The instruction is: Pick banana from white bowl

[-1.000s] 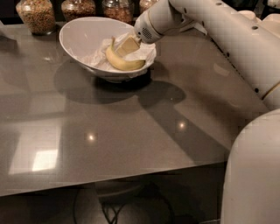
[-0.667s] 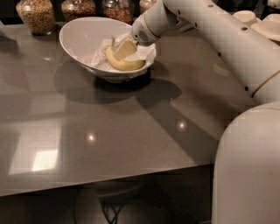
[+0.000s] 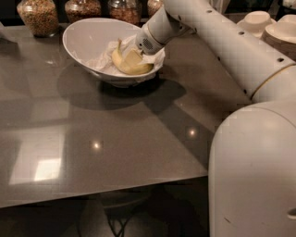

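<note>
The yellow banana (image 3: 131,66) lies curved on crumpled white paper (image 3: 104,61) in the right half of the large white bowl (image 3: 88,34), its darker stem tip pointing up and to the left. The bowl stands tilted at the back of the grey table. My gripper (image 3: 134,56) reaches down into the bowl from the right and sits right on the middle of the banana, covering part of it. The banana rests in the bowl.
Several glass jars of grains (image 3: 39,14) stand in a row behind the bowl. Stacked off-white bowls and plates (image 3: 273,28) are at the back right. My white arm (image 3: 222,41) crosses the right side of the table (image 3: 115,139), and my base fills the lower right.
The gripper has come down a little further into the bowl onto the banana. The banana's stem tip now shows to the left of the gripper. The bowl has not moved.
</note>
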`<state>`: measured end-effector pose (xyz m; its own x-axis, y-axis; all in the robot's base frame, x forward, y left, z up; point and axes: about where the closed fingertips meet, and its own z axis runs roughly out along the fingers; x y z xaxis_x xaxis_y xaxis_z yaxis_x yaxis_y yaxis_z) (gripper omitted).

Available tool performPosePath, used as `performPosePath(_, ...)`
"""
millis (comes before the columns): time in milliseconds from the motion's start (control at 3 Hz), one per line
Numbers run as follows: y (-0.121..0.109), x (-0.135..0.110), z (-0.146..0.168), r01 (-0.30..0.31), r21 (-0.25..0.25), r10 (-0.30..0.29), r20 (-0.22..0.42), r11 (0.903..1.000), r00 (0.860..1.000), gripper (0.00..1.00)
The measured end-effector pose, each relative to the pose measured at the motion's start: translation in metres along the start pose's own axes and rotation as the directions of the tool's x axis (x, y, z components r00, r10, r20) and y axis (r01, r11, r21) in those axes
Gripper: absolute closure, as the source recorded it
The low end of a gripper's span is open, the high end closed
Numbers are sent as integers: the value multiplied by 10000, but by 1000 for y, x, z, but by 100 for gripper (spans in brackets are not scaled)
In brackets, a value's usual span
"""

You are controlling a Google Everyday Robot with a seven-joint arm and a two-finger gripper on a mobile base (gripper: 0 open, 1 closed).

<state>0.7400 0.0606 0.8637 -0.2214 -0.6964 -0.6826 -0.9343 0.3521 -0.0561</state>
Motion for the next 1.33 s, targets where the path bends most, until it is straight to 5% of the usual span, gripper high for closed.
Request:
performPosePath(1000,-3,35,21,-464,-208,441,-999,9987,9940,53)
performPosePath(1333,-3,37,22,-464,-196,440,-1089,9987,9931,72)
